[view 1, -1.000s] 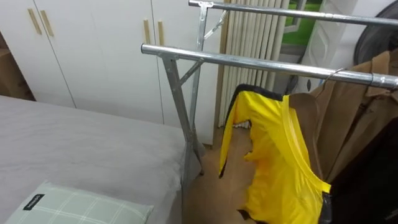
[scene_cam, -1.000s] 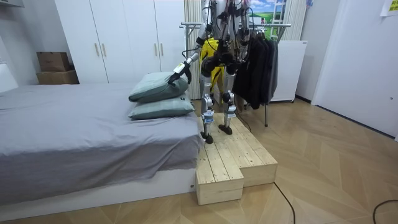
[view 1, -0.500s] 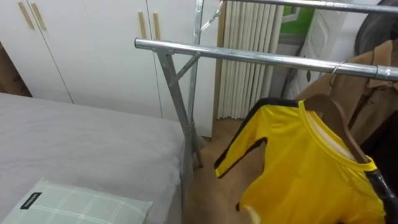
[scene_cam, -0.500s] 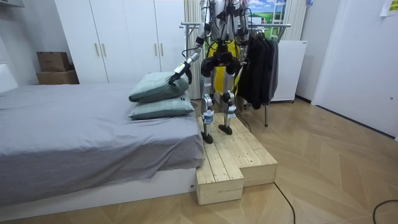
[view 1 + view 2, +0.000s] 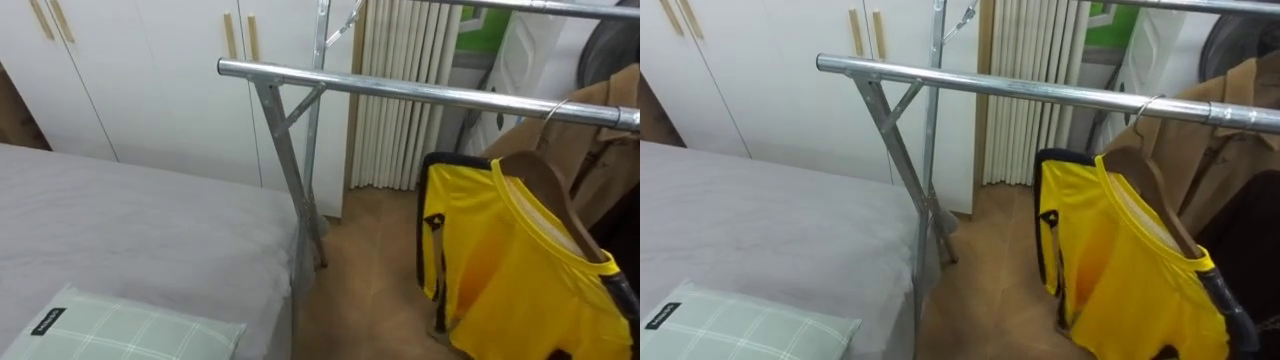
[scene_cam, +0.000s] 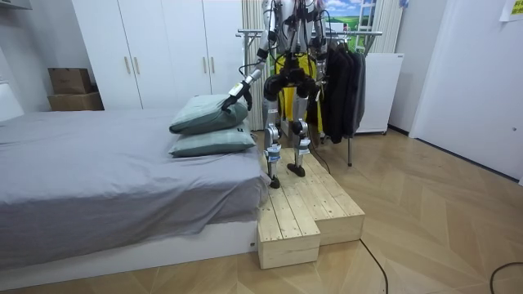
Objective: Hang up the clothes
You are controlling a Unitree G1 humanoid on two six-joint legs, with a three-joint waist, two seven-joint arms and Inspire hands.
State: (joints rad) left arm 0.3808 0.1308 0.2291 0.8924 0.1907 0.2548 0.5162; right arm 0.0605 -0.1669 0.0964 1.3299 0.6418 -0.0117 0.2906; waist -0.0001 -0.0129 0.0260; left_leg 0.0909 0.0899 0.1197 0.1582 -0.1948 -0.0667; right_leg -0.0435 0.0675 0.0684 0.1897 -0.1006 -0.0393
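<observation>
A yellow shirt with black trim hangs on a wooden hanger. The hanger's metal hook sits over the steel rail of the clothes rack, towards its right end. The shirt hangs straight down, free of the floor. In the room view I stand on a wooden platform facing the rack, and my left hand reaches out to the room view's left over the pillows.
A brown coat hangs just right of the shirt, and dark clothes fill the rack's far end. The grey bed with a checked pillow lies at my left. White wardrobe doors and a pleated curtain stand behind the rack.
The yellow shirt has swung right and dropped from a tilted, bunched pose to hanging straight under the rail. The view shifted slightly.
</observation>
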